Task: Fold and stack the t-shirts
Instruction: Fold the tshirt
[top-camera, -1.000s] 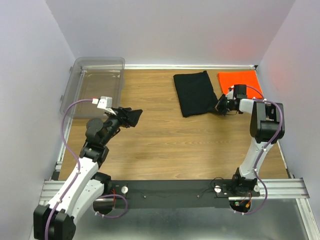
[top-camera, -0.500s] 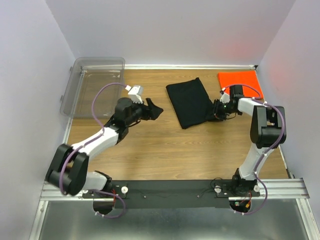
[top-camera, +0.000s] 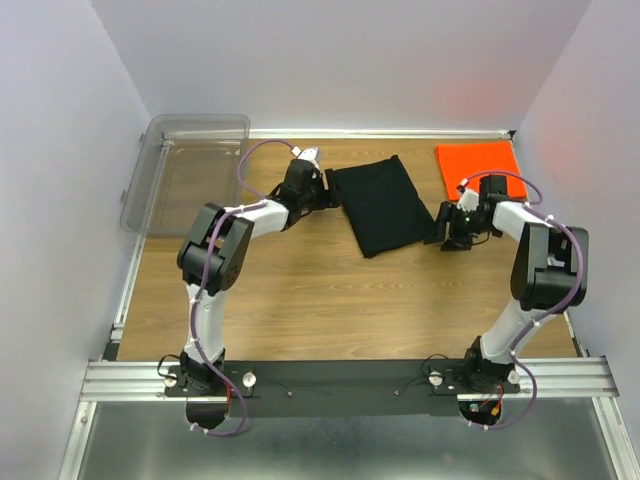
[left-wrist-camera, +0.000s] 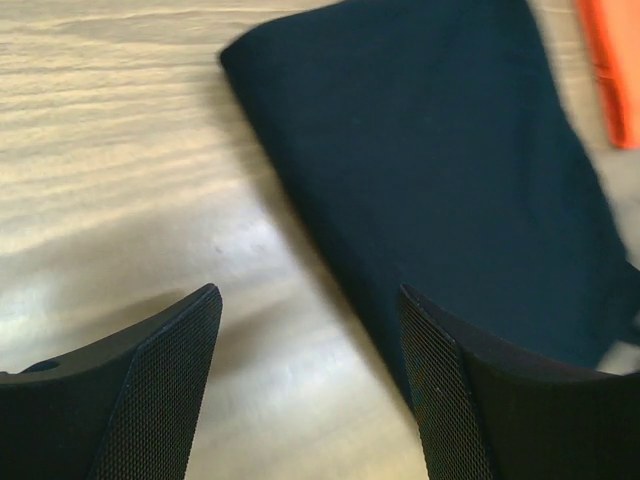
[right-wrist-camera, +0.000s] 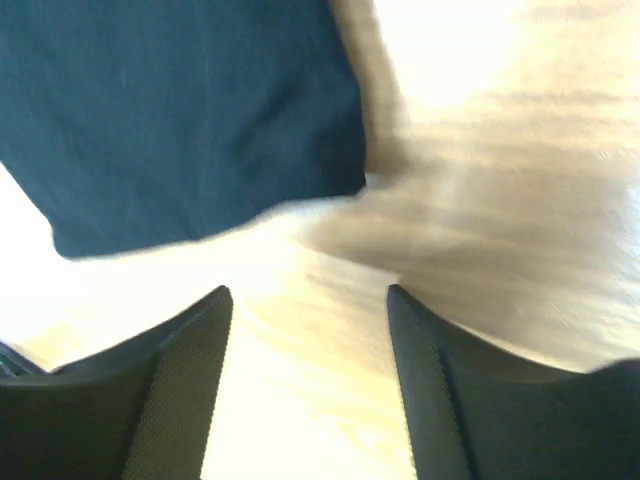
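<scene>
Cloth like this black t-shirt (top-camera: 383, 203) is light and limp, with no stiffness of its own. I judge it will sag and fall open if I lift it by one layer or by the middle. The safer hold is a pinch through all the layers at a corner or along a folded edge, one hand on each side, so the packet keeps flat. It lies on the worktop (top-camera: 300, 290) as a tidy oblong, slightly skewed, and looks already folded. The orange t-shirt (top-camera: 477, 158), also folded flat, lies beyond the black one and to its right, apart from it, so the stacking is not yet done. My left hand (left-wrist-camera: 308, 300) sits at the black shirt's far left corner, with the arm stretched well forward and the fingers pointing across toward the cloth. They are spread apart with only bare wood between them, and one finger is just beside the shirt's edge. My right hand (top-camera: 447, 228) is at the black shirt's near right corner, with the wrist bent inward so the fingers aim at it; they too stand apart and empty. That wrist view is smeared, so the corner only seems to lie just ahead of the fingertips, and I cannot tell whether they touch it.
</scene>
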